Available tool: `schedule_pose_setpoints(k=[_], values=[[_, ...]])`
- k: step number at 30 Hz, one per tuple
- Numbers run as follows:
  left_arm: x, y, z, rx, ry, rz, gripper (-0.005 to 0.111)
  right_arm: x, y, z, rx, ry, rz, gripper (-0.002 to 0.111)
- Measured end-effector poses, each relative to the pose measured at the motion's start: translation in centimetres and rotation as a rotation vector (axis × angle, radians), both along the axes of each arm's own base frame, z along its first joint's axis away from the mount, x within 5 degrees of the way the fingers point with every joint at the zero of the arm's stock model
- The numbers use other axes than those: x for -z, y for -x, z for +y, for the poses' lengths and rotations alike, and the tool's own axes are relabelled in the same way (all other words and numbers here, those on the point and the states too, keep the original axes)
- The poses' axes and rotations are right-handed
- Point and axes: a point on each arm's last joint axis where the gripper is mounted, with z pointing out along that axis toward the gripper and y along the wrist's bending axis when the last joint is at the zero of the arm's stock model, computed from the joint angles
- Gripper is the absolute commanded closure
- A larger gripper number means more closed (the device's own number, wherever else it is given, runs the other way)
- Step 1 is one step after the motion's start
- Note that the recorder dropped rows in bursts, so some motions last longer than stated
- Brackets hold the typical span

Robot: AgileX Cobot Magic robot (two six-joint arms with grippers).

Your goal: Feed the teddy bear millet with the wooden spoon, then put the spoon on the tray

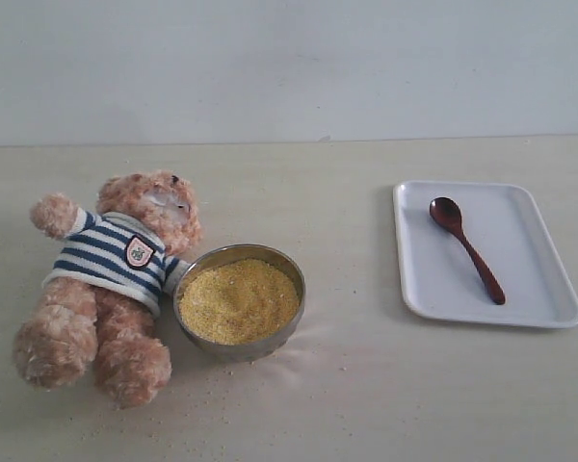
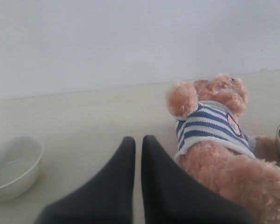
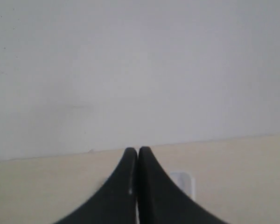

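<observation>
The exterior view gives the whole layout, but neither arm shows up in it. The teddy bear (image 1: pixel 111 279) lies sprawled on the left of the surface (image 1: pixel 366 395), striped shirt facing up, with the metal bowl (image 1: pixel 291 271) touching its side. The millet (image 1: pixel 239 300) is heaped in that bowl, with a few stray grains dotted on the surface around it. Well off to the right sits the tray (image 1: pixel 535 226). The wooden spoon (image 1: pixel 465 247) lies flat in it, scoop end toward the back and handle slanting toward the front.

The wrist views are where you actually get the hands. On the left hand (image 2: pixel 138 139) the black fingers are nearly together with just a thin slit between them, and there's nothing in them. It's close beside the bear's fuzzy leg. That view also catches a white bowl (image 2: pixel 14 165) on the hand's other side, which the exterior view doesn't cover, plus a sliver of the millet bowl at the frame edge.

On the right hand (image 3: pixel 138 149) the fingers are pressed fully together and empty. It's facing mostly the wall (image 3: pixel 130 70), and a small white bit (image 3: pixel 184 179) peeks out past the fingers, can't tell what it is.
</observation>
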Motion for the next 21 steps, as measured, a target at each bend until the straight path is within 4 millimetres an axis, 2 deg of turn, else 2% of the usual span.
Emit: schedule_pose_setpoints(k=[3,8,16,21], values=[[0.0,0.0,0.0,0.000,0.000,0.000,0.102,-0.5,0.5,-0.7,0.080,0.133,-0.087,0.108],[0.0,0.0,0.0,0.000,0.000,0.000,0.102,-0.8,1.0,-1.4,0.159,0.238,-0.138,0.108],[0.0,0.0,0.0,0.000,0.000,0.000,0.102,-0.3,1.4,-2.2,0.325,0.417,-0.069,0.108],[0.0,0.0,0.0,0.000,0.000,0.000,0.102,0.7,1.6,-1.7,0.368,0.362,0.038,0.108]])
